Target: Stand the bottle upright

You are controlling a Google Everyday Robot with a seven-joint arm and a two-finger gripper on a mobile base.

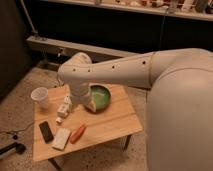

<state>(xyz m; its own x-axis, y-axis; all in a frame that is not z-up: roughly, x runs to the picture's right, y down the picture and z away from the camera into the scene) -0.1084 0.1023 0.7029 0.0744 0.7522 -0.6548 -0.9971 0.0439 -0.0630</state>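
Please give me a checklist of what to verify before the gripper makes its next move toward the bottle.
1. Gripper open, well above the table between paper cup and green bowl: ok.
2. Bottle in view, on the left side of the gripper: ok.
3. Bottle upright: no.
4. Bottle inside the gripper: cannot tell.
5. Paper cup apart from the gripper: ok.
6. Green bowl apart from the arm: cannot tell, the wrist hides its left rim.

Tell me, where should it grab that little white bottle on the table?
Probably the slim body's middle, from above, closing across its narrow width: the bottle seems to lie flat on the table, right by the gripper, which hangs beside the green bowl.
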